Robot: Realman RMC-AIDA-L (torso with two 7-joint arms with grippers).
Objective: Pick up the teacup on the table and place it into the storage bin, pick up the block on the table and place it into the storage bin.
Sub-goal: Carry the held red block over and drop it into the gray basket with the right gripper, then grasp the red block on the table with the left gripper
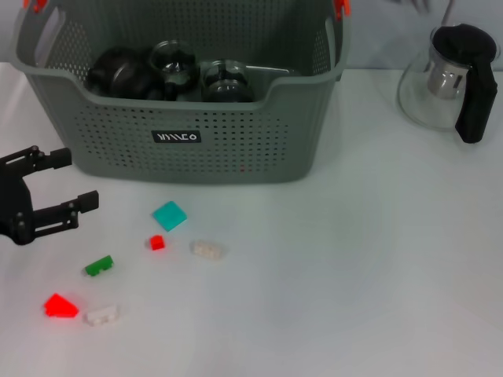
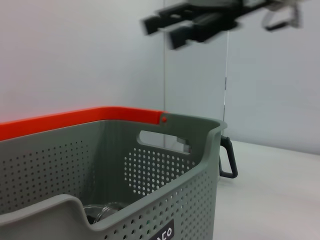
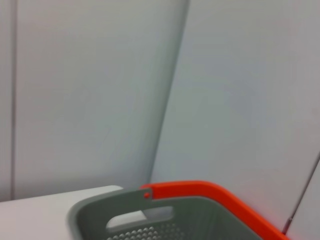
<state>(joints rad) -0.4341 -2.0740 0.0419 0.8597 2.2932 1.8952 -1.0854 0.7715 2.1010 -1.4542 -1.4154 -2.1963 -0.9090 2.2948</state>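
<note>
Left pincer hovers above the left side of the bench, its two black fingers apart and clamped on nothing. My right pincer appears only in the left wrist view, high above the storage bin; its fingers are apart.

1. Bench: a flat, matte white surface. Behind it stand plain pale wall panels with vertical seams.

2. Storage bin: a large grey-green plastic basket at the rear of the bench. Its walls are perforated with rows of small round holes, and the front rim dips in a shallow cut-out. A small black label with white lettering sits on the front wall. Orange handle clips ride on the top rim. Dark, rounded glass vessels lie inside; I cannot identify a teacup among them.

3. Glass teapot: clear and rounded, with a black lid and black handle, standing at the rear right, well apart from the bin.

4. Blocks, scattered on the bench in front of the bin, none touching:
- teal flat square block
- red wedge block
- cream studded block
- white block, just beside the red wedge
- green block
- small red cube
</note>
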